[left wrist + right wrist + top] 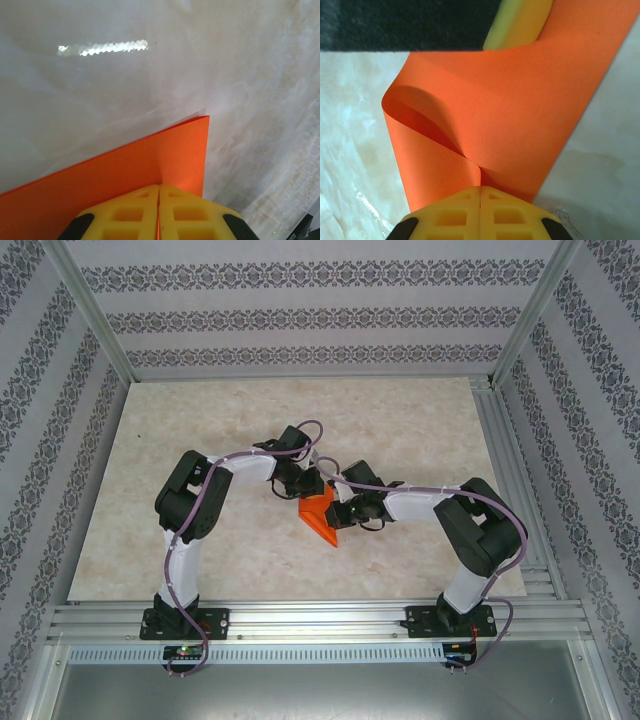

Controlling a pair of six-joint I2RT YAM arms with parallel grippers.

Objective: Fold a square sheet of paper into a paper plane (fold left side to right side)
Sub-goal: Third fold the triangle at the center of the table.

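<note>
The square sheet of paper (322, 517) is bright orange and lies mid-table, folded to a pointed outline whose tip faces the near edge. My left gripper (308, 486) is shut on its far end. In the left wrist view the yellow fingers (130, 215) meet on the paper (150, 160), which lies nearly flat on the table. My right gripper (346, 508) is shut on the paper's right side. In the right wrist view the paper (520, 110) curls in a loose loop up from my shut gripper (480, 189) toward the left gripper's yellow finger (520, 25).
The pale marble tabletop (200, 440) spreads around the paper on all sides. Aluminium frame rails (300, 620) run along the near edge and the right side. Patterned walls enclose the back and both sides.
</note>
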